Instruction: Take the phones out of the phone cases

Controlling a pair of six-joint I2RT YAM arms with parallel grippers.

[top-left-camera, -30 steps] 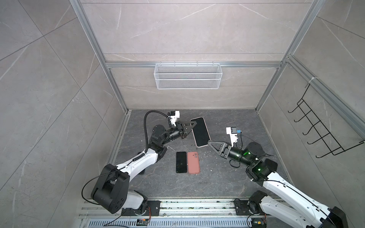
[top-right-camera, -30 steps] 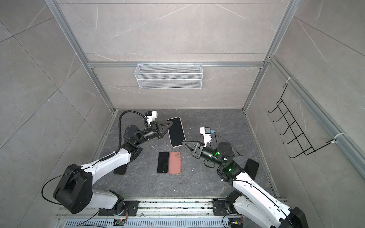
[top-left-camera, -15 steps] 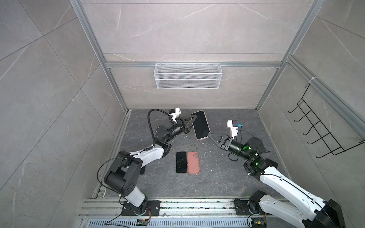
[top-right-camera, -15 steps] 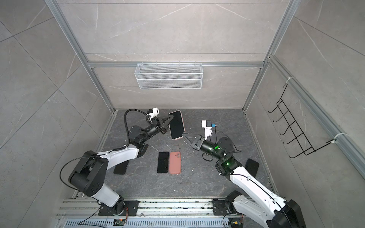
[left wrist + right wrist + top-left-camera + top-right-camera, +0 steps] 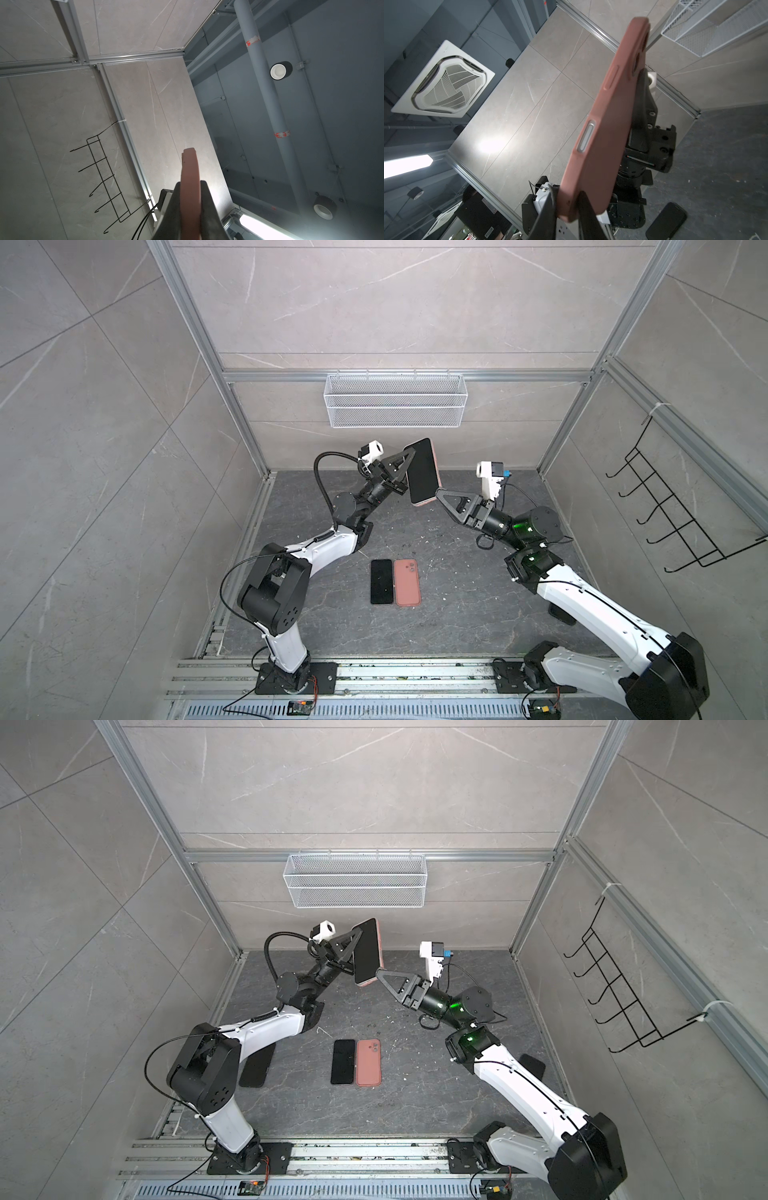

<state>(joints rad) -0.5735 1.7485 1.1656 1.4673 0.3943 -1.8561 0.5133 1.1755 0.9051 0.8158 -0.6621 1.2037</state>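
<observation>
A phone (image 5: 422, 475) with a dark screen sits in a pink phone case (image 5: 434, 462). It is held up in the air, nearly upright, in both top views (image 5: 366, 955). My left gripper (image 5: 409, 460) is shut on the case's side edge; in the left wrist view both fingers (image 5: 205, 193) press the pink case (image 5: 190, 170). My right gripper (image 5: 438, 492) meets the case's lower corner. In the right wrist view its fingers (image 5: 584, 204) straddle that corner of the case (image 5: 608, 124).
On the dark floor lie a black phone (image 5: 381, 581) and a pink case, back up (image 5: 407, 583). More dark phones lie beside each arm (image 5: 255, 1065) (image 5: 561, 614). A white wire basket (image 5: 395, 406) hangs on the back wall, a black hook rack (image 5: 681, 514) on the right wall.
The left gripper has lifted the cased phone well above the floor and tipped it more upright. The right gripper rose and moved in to the case's lower corner.
</observation>
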